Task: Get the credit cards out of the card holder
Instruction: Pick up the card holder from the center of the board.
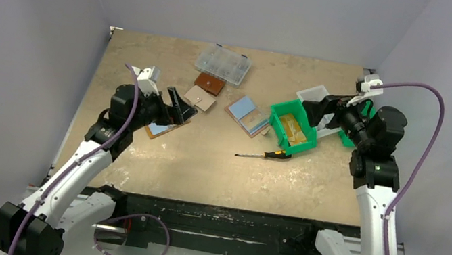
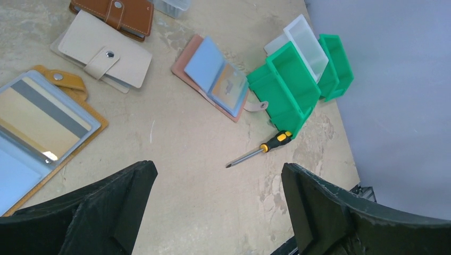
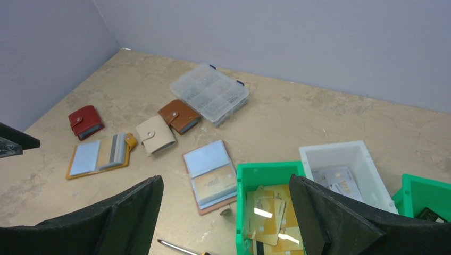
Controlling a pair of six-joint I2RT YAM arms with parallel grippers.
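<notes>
Beige card holder (image 2: 106,53), snapped closed, just ahead of the wide-spread left gripper (image 2: 218,170), well apart from the equally wide-spread right gripper (image 3: 226,183).

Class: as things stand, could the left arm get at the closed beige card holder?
Probably yes. The left gripper is open and hangs close by the beige card holder, which lies flat with its top bare; only the brown wallet lies against its far edge.

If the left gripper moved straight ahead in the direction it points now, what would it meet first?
Probably the nearer green bin, after passing over the screwdriver; the left gripper is open and nothing stands between. Depth is unclear.
</notes>
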